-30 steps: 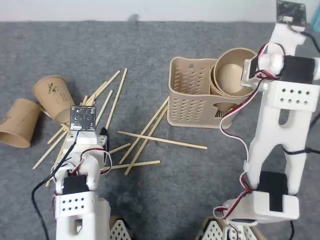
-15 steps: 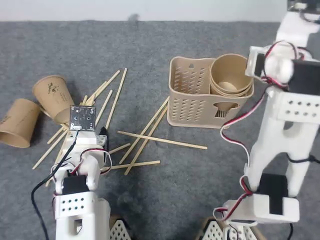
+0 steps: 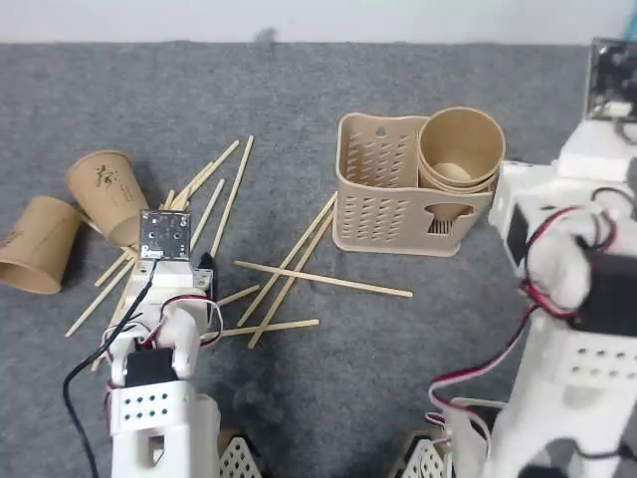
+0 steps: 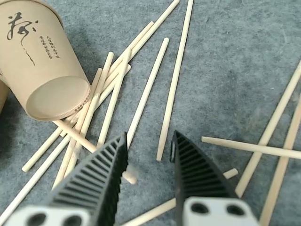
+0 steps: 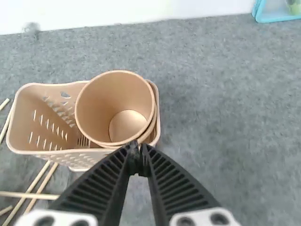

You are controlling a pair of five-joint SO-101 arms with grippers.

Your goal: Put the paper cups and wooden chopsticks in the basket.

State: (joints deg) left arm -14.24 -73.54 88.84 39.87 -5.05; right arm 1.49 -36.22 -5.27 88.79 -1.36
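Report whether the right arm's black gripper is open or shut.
Shut: the black ribbed gripper has its fingertips touching, nothing between them.

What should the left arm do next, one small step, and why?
Probably lower the left gripper and close on the chopstick whose end shows between its open jaws. It hangs over the loose chopsticks, none of which are in the basket yet, while cups are already nested there and the right gripper is shut on nothing.

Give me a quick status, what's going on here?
Left tool open above loose chopsticks. Right tool shut, empty, near basket. Stacked cups in basket; two cups lie outside. Nothing blocking.
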